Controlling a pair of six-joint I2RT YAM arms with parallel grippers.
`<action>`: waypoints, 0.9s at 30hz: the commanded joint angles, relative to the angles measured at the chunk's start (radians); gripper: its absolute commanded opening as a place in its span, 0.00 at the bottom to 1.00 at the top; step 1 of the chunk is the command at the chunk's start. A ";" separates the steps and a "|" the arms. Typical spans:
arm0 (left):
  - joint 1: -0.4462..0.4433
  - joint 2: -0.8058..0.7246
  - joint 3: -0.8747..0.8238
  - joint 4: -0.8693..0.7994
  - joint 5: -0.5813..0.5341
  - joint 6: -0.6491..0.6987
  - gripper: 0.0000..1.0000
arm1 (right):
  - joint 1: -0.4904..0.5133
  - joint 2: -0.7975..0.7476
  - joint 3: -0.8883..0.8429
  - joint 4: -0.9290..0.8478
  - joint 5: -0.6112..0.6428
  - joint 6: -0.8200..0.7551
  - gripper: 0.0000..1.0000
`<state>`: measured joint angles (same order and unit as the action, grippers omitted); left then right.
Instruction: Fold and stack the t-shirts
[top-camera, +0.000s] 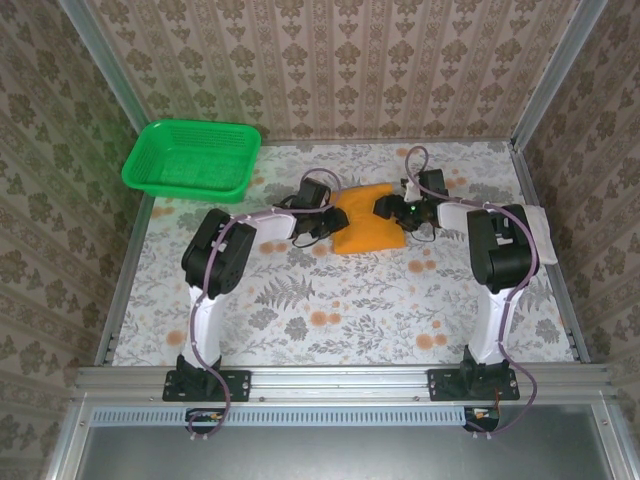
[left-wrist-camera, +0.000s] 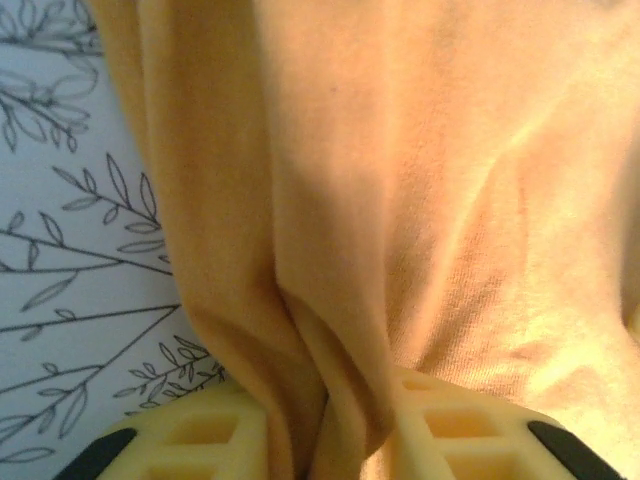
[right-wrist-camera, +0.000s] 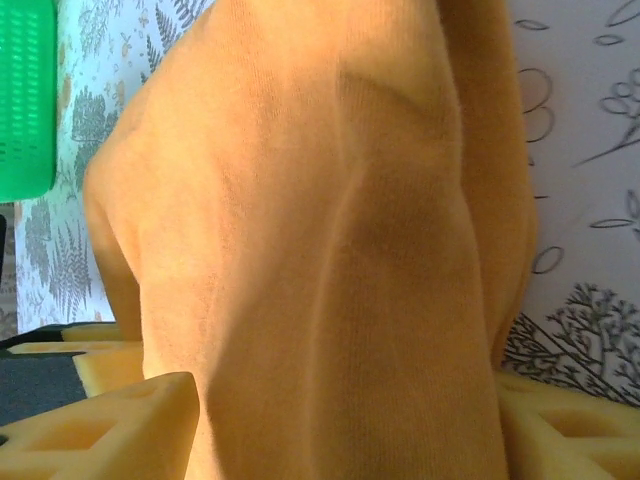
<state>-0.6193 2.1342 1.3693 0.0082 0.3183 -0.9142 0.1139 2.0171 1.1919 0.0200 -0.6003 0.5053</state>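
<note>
The left pincer is clamped on a bunched fold of the mustard-orange t-shirt, the cloth squeezed between its yellow fingers. The shirt lies folded on the worktop between the two pincers. The right pincer straddles the shirt's other side with its jaws wide; I cannot tell if they press it. The white t-shirt lies well off to its right. A green basket sits far beyond the left pincer.

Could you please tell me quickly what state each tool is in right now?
Left tool: closed on the orange t-shirt.
Right tool: wide around the same shirt; grip cannot be told.
</note>
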 joint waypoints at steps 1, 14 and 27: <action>-0.008 0.038 0.007 -0.018 0.038 -0.005 0.25 | 0.047 0.042 0.024 0.009 -0.094 0.019 0.68; -0.007 -0.001 -0.054 0.054 0.028 -0.003 0.57 | 0.062 0.013 0.056 -0.055 -0.042 -0.060 0.00; -0.009 -0.254 -0.304 0.218 -0.085 0.186 1.00 | 0.033 -0.183 0.108 -0.474 0.480 -0.516 0.00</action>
<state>-0.6327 1.9293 1.0973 0.1810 0.2634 -0.8326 0.1673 1.8870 1.2762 -0.3378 -0.2913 0.1326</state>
